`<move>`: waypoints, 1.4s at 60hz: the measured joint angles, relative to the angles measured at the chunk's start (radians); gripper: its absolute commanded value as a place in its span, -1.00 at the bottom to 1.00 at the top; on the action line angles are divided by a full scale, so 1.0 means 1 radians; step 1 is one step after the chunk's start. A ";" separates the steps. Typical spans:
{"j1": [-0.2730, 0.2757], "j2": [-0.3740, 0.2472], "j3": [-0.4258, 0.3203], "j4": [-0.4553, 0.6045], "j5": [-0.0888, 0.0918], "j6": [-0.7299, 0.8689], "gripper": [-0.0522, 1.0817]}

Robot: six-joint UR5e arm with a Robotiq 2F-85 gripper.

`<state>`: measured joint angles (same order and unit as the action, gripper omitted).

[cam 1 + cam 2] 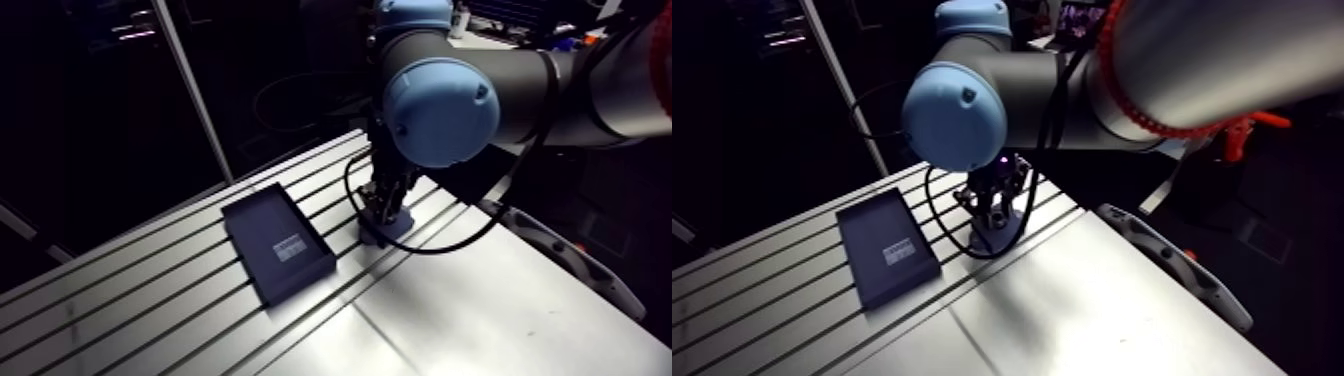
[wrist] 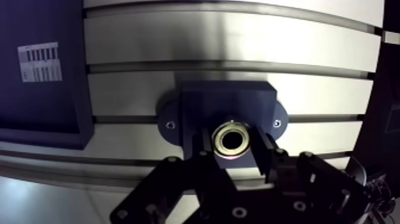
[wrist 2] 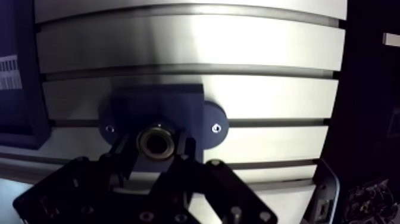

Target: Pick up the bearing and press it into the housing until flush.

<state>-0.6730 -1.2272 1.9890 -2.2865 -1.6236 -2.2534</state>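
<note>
The gripper (image 2: 235,149) stands low over the dark housing (image 2: 226,101) on the slotted table (image 2: 238,42), its two fingers closed narrowly on the metal bearing (image 2: 220,140), which sits at the housing's near face, with a flat black box (image 1: 277,243) lying beside it.

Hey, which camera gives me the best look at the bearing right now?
The wrist view: the bearing shows as a brass-coloured ring held in the hand, right over the dark housing. In the arm view the hand hides the bearing; only the housing's base shows on the table.
</note>
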 measured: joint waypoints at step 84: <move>0.001 0.009 -0.003 -0.002 0.000 -0.001 0.21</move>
<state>-0.6720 -1.2181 1.9862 -2.2885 -1.6238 -2.2545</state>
